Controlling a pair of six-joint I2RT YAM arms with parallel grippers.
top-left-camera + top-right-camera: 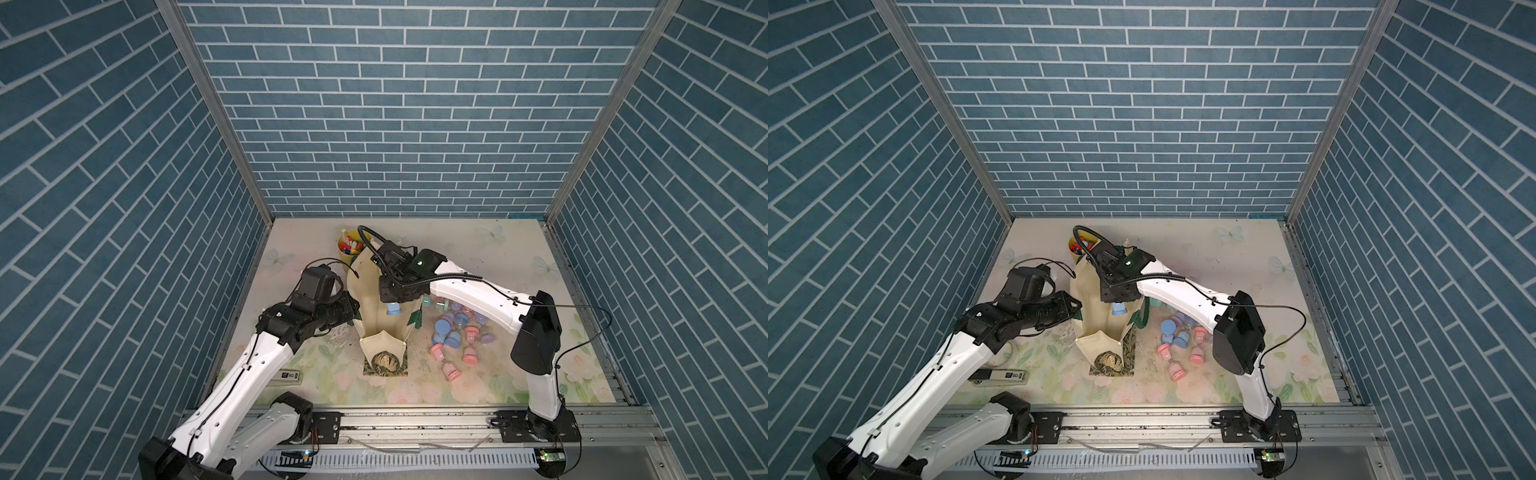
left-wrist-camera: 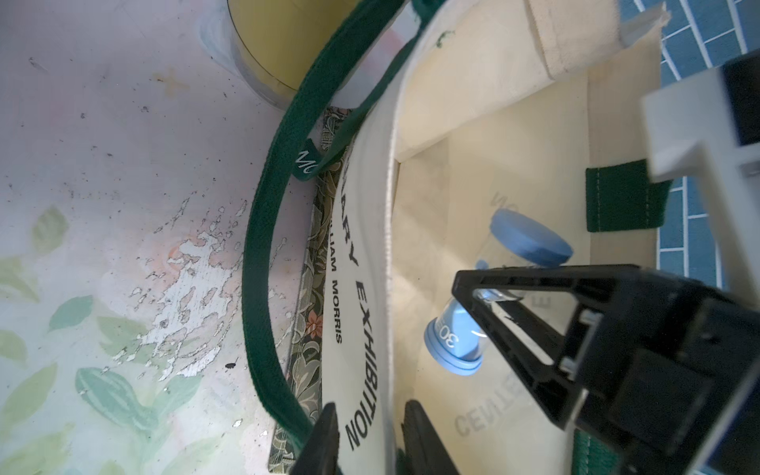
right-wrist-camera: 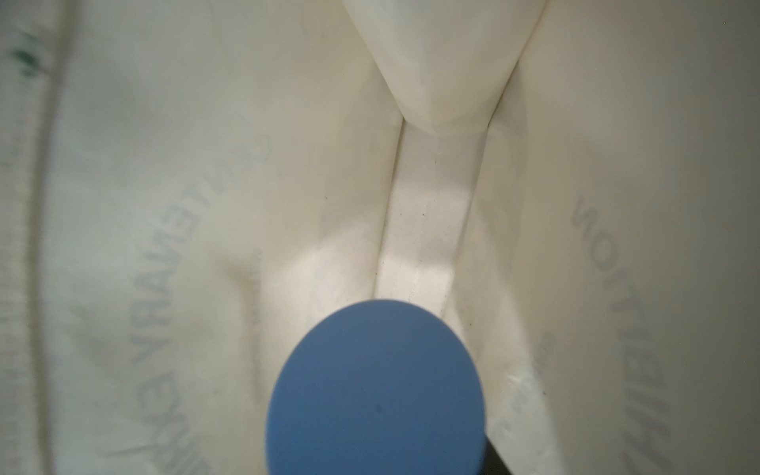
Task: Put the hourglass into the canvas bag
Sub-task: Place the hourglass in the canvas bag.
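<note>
While the right gripper [image 2: 473, 290] is pinched on the glass waist of the blue hourglass [image 2: 456, 345], the step in hand reads as the lowering-in: pickup done, release not yet made. Hourglass hangs tilted in the open mouth of the canvas bag [image 1: 365, 286], between its two long walls, one blue cap toward the bag's floor. Right wrist view: that cap fills the near field, pale bag floor well beyond it, nothing lying there that I can make out. Left gripper [image 2: 370, 407] sits at the bag's rim, one finger outside the printed wall, one inside, canvas between them; whether they have nipped the cloth or stand a shade apart I cannot tell. Judgement: it is there to hold the mouth open. Next move calls for the right arm to go deeper down the middle of the gap, clear of the folded gusset and the green handle strap [image 2: 263, 246], then part its jaws so the glass has only a short fall. Risk, as I read it: a cap catching a wall, or the soft bag slumping. Spare hourglasses [image 1: 453, 332] lie heaped on the table [image 1: 478, 257] near the bag; yellow cup of markers [image 1: 347, 249] stands just behind it
</note>
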